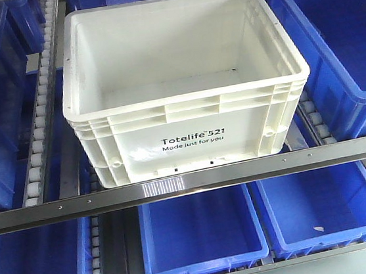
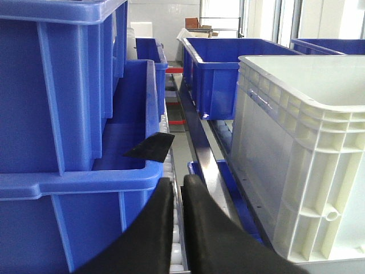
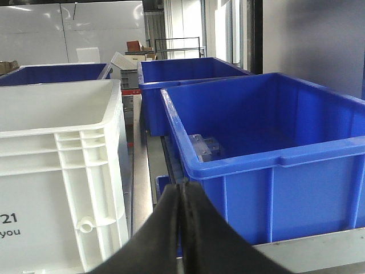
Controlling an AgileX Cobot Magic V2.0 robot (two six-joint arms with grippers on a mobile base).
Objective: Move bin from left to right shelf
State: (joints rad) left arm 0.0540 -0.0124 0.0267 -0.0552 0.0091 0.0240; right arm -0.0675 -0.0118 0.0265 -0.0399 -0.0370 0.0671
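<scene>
White Totelife bin (image 1: 183, 84) sits on the roller shelf (image 1: 39, 120), just behind the steel front rail (image 1: 195, 182). Blue bins (image 1: 337, 40) crowd both sides, more on the tier below. Left gripper (image 2: 178, 188) fingers nearly together, holding nothing, beside a blue bin. Right gripper (image 3: 181, 197) pressed together, empty, between tote and blue bin. Neither arm shows in front view.

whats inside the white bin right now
Nothing visible: the white bin shows a bare white floor in the front view. Its near wall hides the front strip of the floor, so anything small lying there can't be seen.
</scene>
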